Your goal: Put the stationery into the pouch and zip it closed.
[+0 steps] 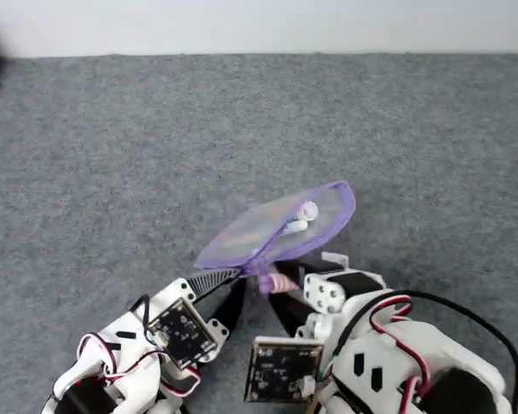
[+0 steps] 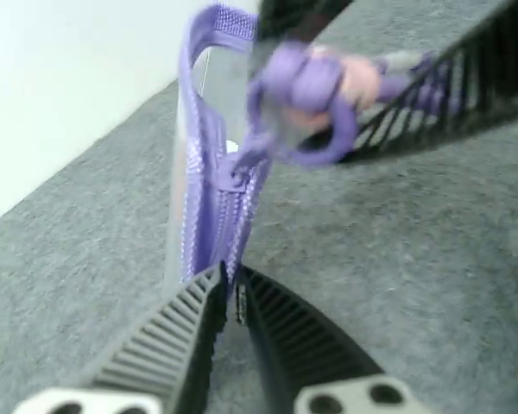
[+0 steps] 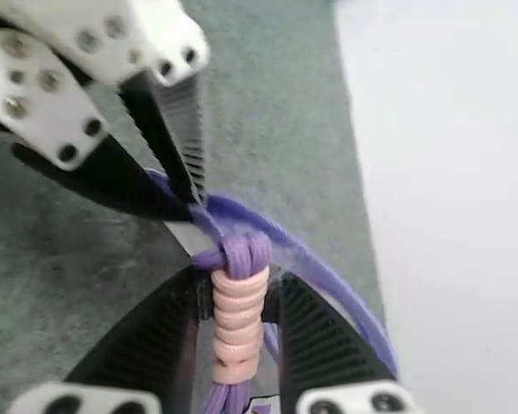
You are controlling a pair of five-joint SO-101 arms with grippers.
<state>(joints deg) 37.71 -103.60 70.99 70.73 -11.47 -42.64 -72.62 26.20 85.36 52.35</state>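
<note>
Two arms sit at the near edge of the grey worktop [image 1: 112, 155] in the high view, their bulk and wiring crowding over the near end of the purple pouch [image 1: 259, 231]. A white strip [image 1: 259, 26] borders the far side. The pouch lies at the middle, its long axis slanting from the near end by the arms out to the far right. White stationery [image 1: 300, 217] shows through its sheer side, towards the far end. The left claw [image 1: 217, 278] is pinched on the near corner. Just beside it the right claw [image 1: 281, 289] holds the pink and purple pull cord [image 1: 272, 282].

In the left wrist view, the left claw [image 2: 229, 297] is together, clamped on the pouch [image 2: 198, 172] at its zipper edge. The pouch stands on edge and points away from the camera, the zipper running along the line of sight. The pull cord [image 2: 306, 82] hangs blurred in front of the far part, with a ridged finger [image 2: 449, 86] of the right claw beside it.

In the right wrist view, the right claw [image 3: 239, 293] is clamped on the pink coil of the pull cord [image 3: 237, 332]. The left claw [image 3: 192, 194] stands just beyond, its tips meeting on the pouch edge [image 3: 328, 276], which curves off to one side. Whether the zipper is fully closed I cannot tell.
</note>
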